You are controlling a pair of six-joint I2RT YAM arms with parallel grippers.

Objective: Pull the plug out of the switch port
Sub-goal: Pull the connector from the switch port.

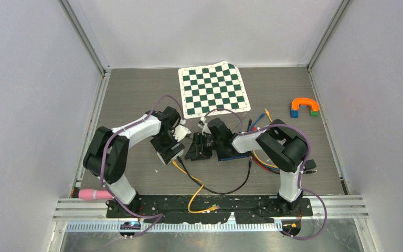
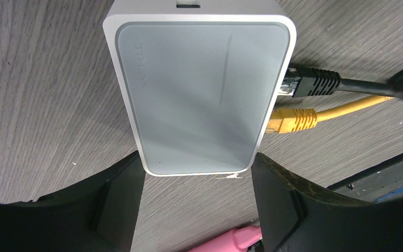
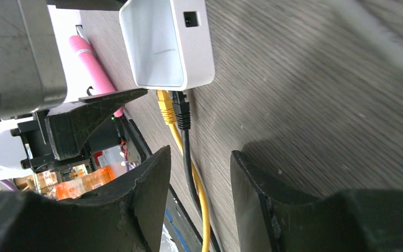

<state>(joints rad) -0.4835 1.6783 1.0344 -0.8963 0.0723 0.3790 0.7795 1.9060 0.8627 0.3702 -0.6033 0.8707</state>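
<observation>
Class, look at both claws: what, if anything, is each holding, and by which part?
The left claw clamps the white switch across its two sides, at its near end. The right claw holds nothing; its jaws stand open.

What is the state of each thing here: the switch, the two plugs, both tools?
switch: held at its near end by the left tool.
black plug: inserted in a switch port.
yellow plug: inserted beside it.
left tool: closed on the switch.
right tool: open, beside the black cable.
</observation>
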